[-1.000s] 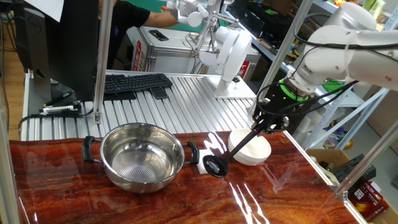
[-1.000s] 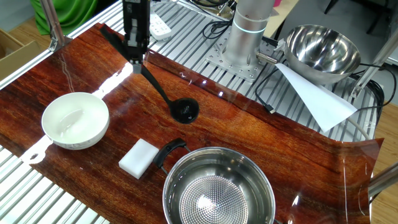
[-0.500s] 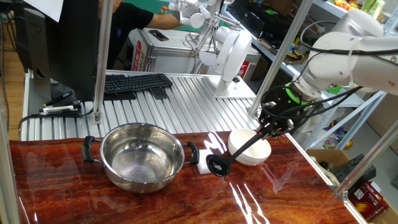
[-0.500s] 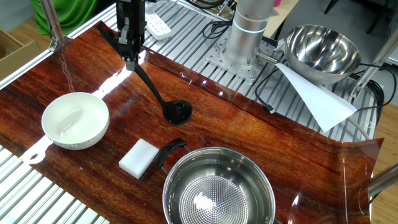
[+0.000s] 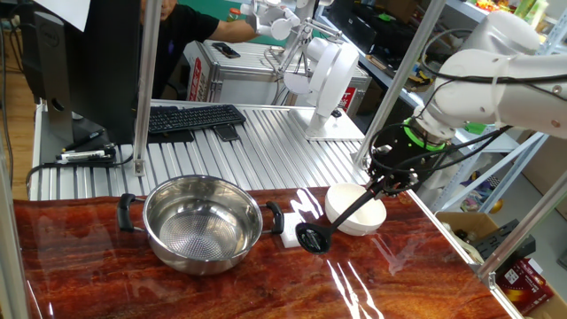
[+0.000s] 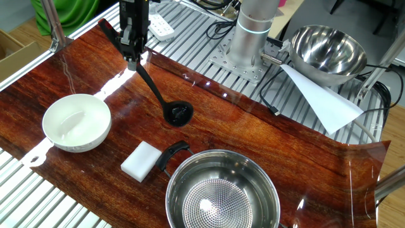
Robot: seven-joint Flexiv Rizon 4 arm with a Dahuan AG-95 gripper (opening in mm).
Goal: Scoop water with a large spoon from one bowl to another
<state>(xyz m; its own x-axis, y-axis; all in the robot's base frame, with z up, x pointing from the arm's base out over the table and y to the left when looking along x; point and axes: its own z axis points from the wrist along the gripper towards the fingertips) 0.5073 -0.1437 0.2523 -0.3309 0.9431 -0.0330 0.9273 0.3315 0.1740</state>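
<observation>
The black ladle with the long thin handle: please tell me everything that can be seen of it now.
The black ladle has a small round cup and a long thin dark handle, and looks like plastic. The gripper is shut around the middle of its handle and points downward, so the ladle hangs tilted. Its cup is low over the red-brown wooden table, between the small white bowl and the steel pot, in neither. Contact with the table cannot be told.

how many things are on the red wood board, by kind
steel pot-like bowl: 1
white bowl: 1
white block: 1
black ladle, held in the gripper, cup low over the board: 1
total: 4
</observation>
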